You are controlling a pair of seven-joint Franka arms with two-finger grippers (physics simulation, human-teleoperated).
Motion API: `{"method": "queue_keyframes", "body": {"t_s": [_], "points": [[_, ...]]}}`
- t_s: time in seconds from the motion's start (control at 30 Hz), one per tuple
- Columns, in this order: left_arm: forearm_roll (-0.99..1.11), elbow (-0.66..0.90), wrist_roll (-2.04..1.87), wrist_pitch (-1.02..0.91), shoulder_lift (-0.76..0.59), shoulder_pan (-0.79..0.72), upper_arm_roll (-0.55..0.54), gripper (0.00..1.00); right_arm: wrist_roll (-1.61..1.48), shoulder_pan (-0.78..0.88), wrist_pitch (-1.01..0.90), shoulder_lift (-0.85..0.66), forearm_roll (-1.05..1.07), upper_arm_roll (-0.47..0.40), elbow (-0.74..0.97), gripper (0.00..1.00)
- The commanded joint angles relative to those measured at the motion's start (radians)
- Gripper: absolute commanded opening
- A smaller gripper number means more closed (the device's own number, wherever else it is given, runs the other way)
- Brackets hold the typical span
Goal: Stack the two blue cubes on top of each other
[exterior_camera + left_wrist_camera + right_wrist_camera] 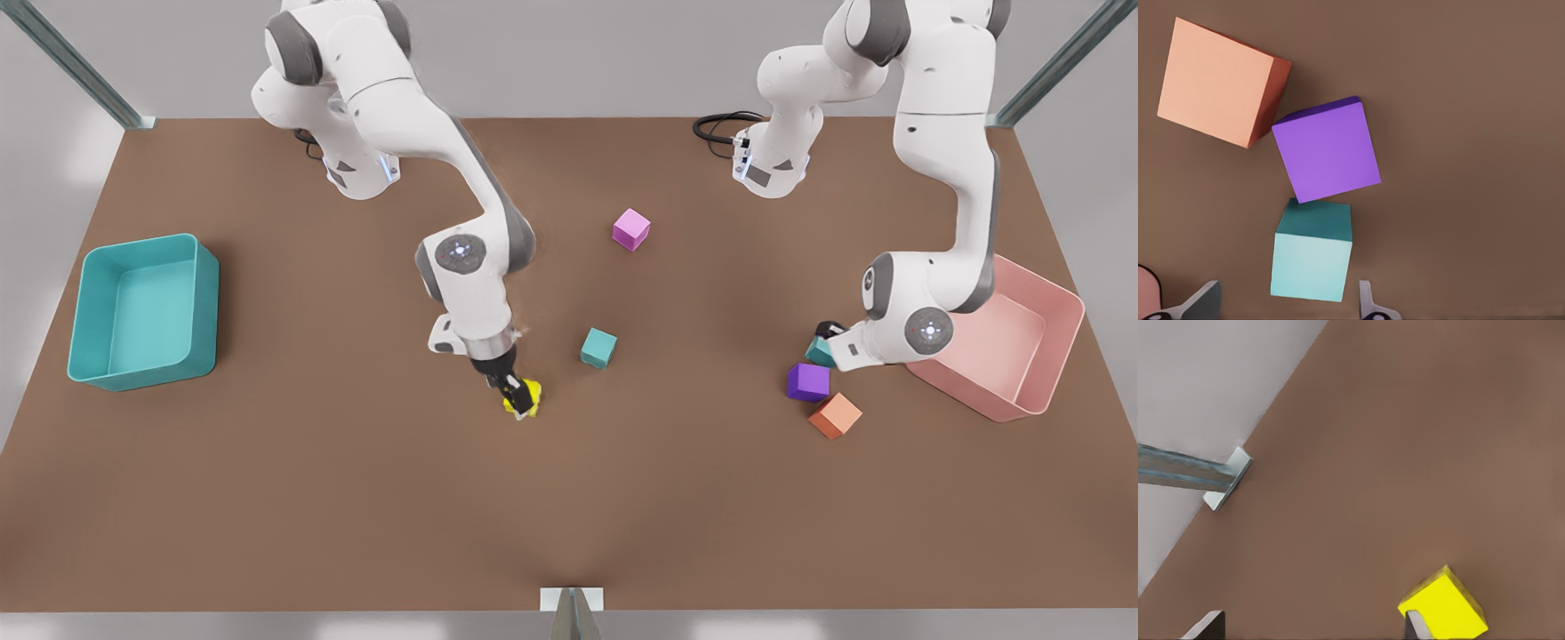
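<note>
At the front view's far left a teal bin (142,311) sits on the brown worktop (356,498). Left of centre, the right hand (518,402) is low at a yellow cube (531,395), fingers spread wide. One blue cube (598,348) rests alone mid-frame. At right, the left hand (825,340) straddles the other blue cube (819,352), fingers apart, beside a purple cube (808,382) and an orange cube (835,416).

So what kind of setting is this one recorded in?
Most likely a simulated tabletop sorting bench, not a real room. A bare brown table carries loose coloured cubes, with a teal bin and a pink bin at opposite ends. Metal frame posts stand at the corners against blank grey walls.
</note>
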Motion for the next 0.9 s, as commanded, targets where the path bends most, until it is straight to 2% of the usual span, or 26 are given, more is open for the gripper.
{"method": "queue_keyframes", "body": {"t_s": [0.0, 0.03, 0.07, 0.1, 0.13, 0.2, 0.23, 0.27, 0.43, 0.47, 0.5, 0.53, 0.57, 0.7, 0.73, 0.77, 0.8, 0.87], "points": [[0.002, -0.003, 0.123, 0.006, 0.017, 0.005, 0.0, 1.0, -1.123, -0.248, -0.477, 0.029, -0.007, -0.005, 0.05, 1.0], [0.002, -0.003, 0.123, 0.009, 0.034, 0.006, 0.0, 1.0, -1.618, -0.418, -0.477, 0.12, -0.016, -0.003, 0.213, 1.0], [0.002, -0.003, 0.123, 0.009, 0.036, 0.006, 0.0, 1.0, -1.888, -0.504, -0.477, 0.116, -0.004, -0.002, 0.302, 1.0], [0.0, -0.006, 0.123, 0.01, 0.037, 0.009, 0.0, 1.0, -1.95, -0.514, -0.529, 0.033, -0.013, -0.034, 0.331, 1.0], [0.002, -0.014, 0.123, 0.023, 0.039, 0.014, 0.0, 1.0, -1.866, -0.501, -0.719, -0.07, -0.008, -0.097, 0.333, 1.0], [0.002, -0.014, 0.121, 0.037, 0.047, 0.014, 0.0, 1.0, -1.594, -0.458, -0.914, -0.18, -0.082, -0.089, 0.311, 1.0], [0.0, -0.014, 0.123, 0.046, 0.051, 0.014, 0.0, 1.0, -1.597, -0.449, -0.824, -0.24, -0.09, -0.083, 0.221, 1.0], [0.002, -0.015, 0.123, 0.061, 0.067, 0.014, 0.0, 1.0, -1.597, -0.396, -0.663, -0.386, -0.137, -0.081, -0.004, 1.0], [0.0, -0.021, 0.121, 0.067, 0.082, 0.014, 0.0, 1.0, -1.646, -0.415, -0.724, -0.372, -0.157, -0.077, 0.024, 1.0], [0.0, -0.021, 0.121, 0.069, 0.083, 0.014, 0.0, 1.0, -1.646, -0.437, -0.724, -0.381, -0.157, -0.034, 0.032, 1.0], [0.0, -0.021, 0.123, 0.079, 0.096, 0.014, 0.0, 1.0, -1.644, -0.547, -0.724, -0.374, -0.18, 0.105, 0.052, 1.0], [0.0, -0.021, 0.123, 0.083, 0.108, 0.012, 0.0, 1.0, -1.644, -0.645, -0.724, -0.374, -0.194, 0.208, 0.052, 1.0], [0.0, -0.02, 0.123, 0.087, 0.125, 0.011, 0.0, 1.0, -1.644, -0.681, -0.724, -0.371, -0.209, 0.253, 0.052, 1.0], [0.0, -0.02, 0.123, 0.11, 0.163, 0.009, 0.0, 1.0, -1.646, -0.672, -0.719, -0.338, -0.232, 0.253, 0.072, 1.0], [0.002, -0.018, 0.123, 0.112, 0.163, 0.011, 0.0, 0.85, -1.643, -0.672, -0.718, -0.338, -0.234, 0.253, 0.075, 1.0], [0.002, -0.018, 0.123, 0.11, 0.157, 0.011, 0.0, 0.61, -1.643, -0.669, -0.715, -0.326, -0.234, 0.255, 0.103, 1.0], [0.002, -0.018, 0.126, 0.109, 0.153, 0.014, 0.0, 0.48, -1.643, -0.672, -0.715, -0.315, -0.234, 0.253, 0.116, 1.0], [0.002, -0.017, 0.135, 0.107, 0.148, 0.014, 0.0, 0.45, -1.644, -0.675, -0.715, -0.309, -0.232, 0.25, 0.118, 1.0]]}}
